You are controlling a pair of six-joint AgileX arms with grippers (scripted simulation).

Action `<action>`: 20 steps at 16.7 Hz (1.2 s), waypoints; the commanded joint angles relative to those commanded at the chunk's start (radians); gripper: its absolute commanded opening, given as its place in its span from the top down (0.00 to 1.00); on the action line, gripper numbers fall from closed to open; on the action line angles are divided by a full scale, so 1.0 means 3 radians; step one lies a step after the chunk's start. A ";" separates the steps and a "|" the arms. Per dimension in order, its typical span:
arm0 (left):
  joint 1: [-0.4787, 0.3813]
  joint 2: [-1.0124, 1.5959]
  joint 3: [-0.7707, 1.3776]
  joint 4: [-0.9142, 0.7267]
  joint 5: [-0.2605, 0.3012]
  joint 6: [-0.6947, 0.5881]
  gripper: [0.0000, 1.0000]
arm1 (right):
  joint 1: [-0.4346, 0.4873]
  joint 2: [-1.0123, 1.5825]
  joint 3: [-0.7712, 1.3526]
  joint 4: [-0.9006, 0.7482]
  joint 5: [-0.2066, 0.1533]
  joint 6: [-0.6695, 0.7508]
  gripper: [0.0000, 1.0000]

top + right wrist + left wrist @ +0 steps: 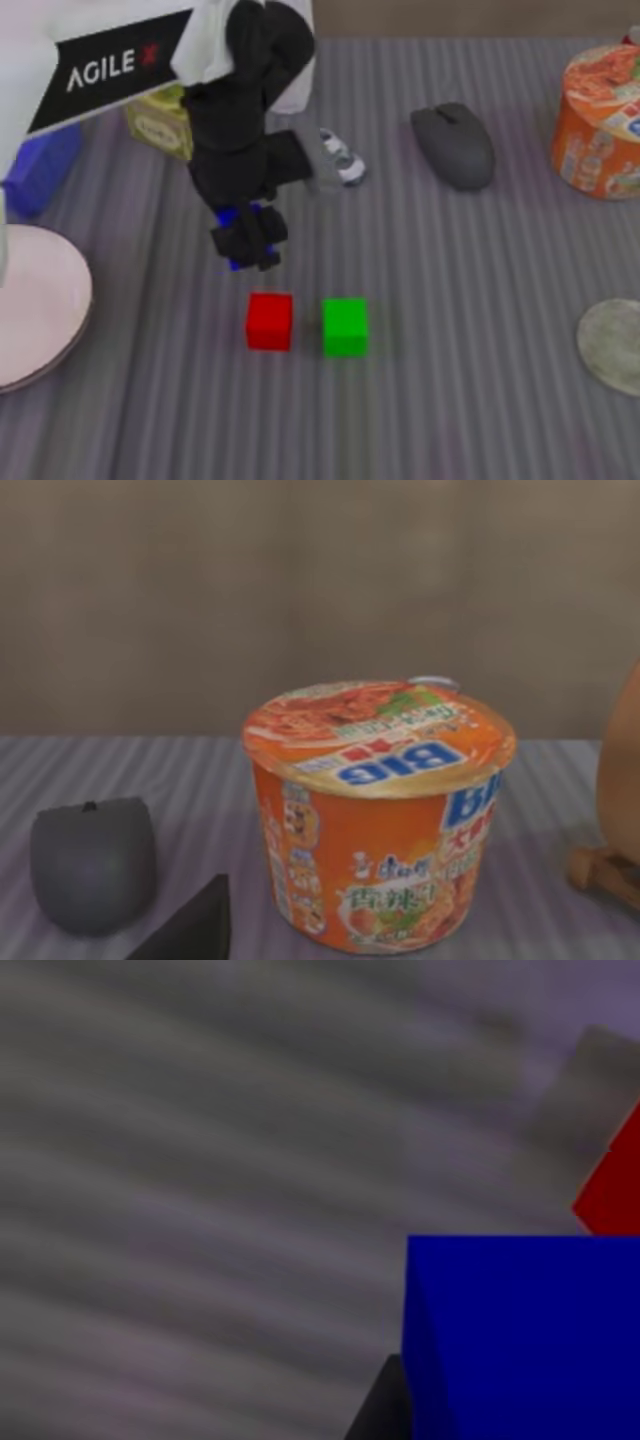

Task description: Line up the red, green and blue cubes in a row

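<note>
Grey ribbed tabletop [470,300], plain beige wall [300,590]

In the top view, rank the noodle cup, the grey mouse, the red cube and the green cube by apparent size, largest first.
1. Noodle cup, though the frame edge cuts it off.
2. Grey mouse.
3. Red cube and green cube: they look alike, so no ranking between them.

A rendered test scene is shown rather than a lived-in room: a grey ribbed tabletop [450,300] is set before a plain blank wall [300,590]. Unrelated household things are scattered on it, an instant-noodle cup [603,125], a computer mouse [455,145], a pink plate [35,300].
</note>
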 joint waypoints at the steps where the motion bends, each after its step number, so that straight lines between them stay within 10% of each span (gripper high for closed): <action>1: -0.0113 0.0120 0.0214 -0.0099 0.0001 -0.0012 1.00 | 0.0000 0.0000 0.0000 0.0000 0.0000 0.0000 0.00; 10: -0.1154 0.1092 0.2180 -0.0944 0.0008 -0.0150 1.00 | 0.0000 0.0000 0.0000 0.0000 0.0000 0.0000 0.00; 20: -0.1227 0.1146 0.2061 -0.0757 0.0009 -0.0180 1.00 | 0.0000 0.0000 0.0000 0.0000 0.0000 0.0000 0.00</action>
